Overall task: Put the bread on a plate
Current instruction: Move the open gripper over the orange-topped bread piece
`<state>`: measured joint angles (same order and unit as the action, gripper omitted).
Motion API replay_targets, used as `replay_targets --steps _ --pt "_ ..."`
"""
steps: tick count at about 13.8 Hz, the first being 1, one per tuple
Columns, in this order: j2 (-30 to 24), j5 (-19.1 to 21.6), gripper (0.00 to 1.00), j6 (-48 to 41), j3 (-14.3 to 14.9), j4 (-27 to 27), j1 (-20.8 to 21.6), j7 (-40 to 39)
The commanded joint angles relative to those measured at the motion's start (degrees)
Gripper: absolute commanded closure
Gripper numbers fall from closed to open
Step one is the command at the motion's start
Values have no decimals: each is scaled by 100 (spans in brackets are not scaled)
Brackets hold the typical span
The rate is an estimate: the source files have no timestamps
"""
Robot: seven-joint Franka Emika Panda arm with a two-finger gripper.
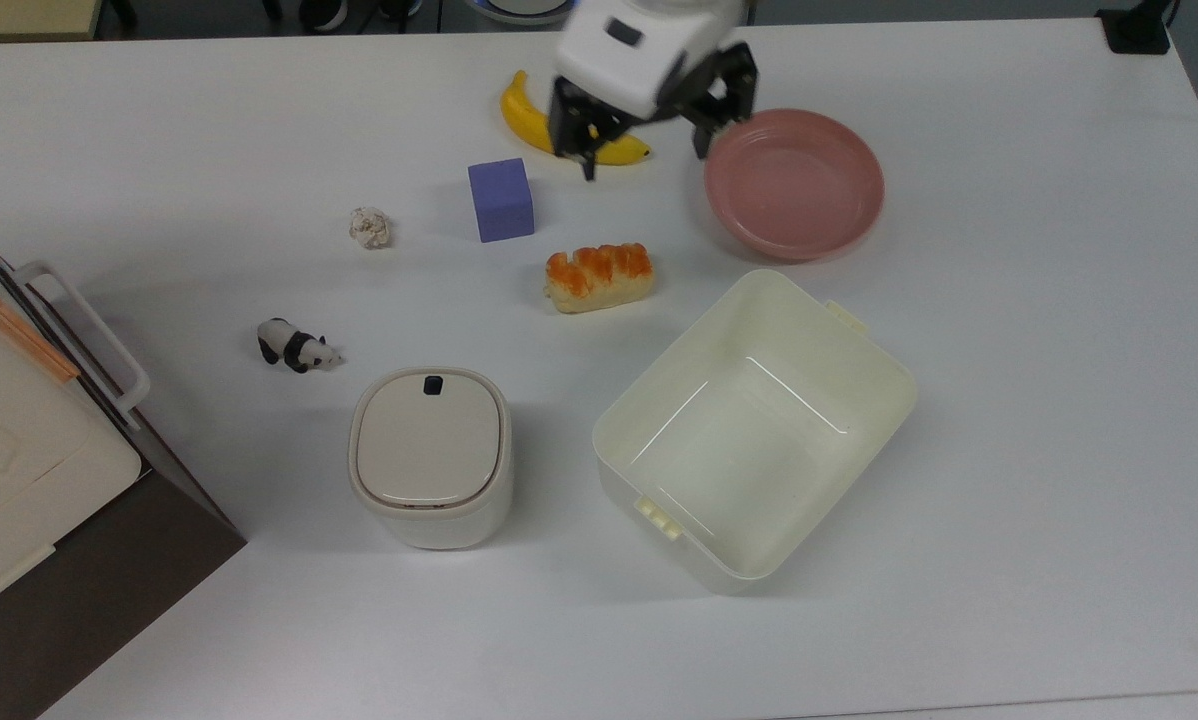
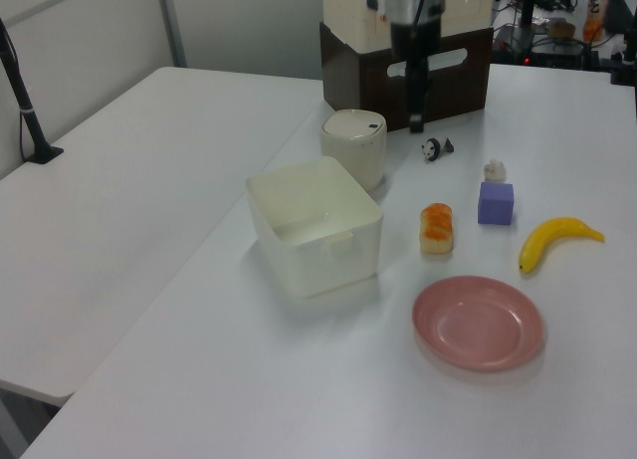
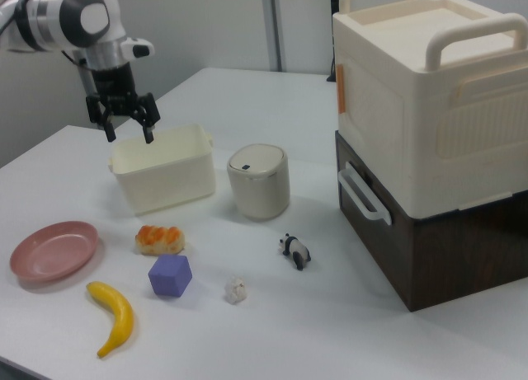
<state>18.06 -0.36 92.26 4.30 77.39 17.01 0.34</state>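
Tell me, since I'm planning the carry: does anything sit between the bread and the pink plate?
Nothing visible does. In the top view, bare table separates the bread from the plate; the tub lies below that line, and the banana and purple cube lie off it.

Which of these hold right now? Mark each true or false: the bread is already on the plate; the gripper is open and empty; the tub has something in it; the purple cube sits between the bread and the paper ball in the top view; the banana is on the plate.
1. The bread is on the plate. False: it lies on the table, apart from the plate.
2. The gripper is open and empty. True.
3. The tub holds something. False: its inside is bare.
4. In the top view the purple cube sits between the bread and the paper ball. True.
5. The banana is on the plate. False: it lies on the table beside it.
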Motion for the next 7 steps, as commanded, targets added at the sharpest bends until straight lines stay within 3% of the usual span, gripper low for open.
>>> replay_targets --steps 1,7 --pt "293 -61 0 521 62 39 259 791" --pt "514 -70 0 557 62 188 365 1343"
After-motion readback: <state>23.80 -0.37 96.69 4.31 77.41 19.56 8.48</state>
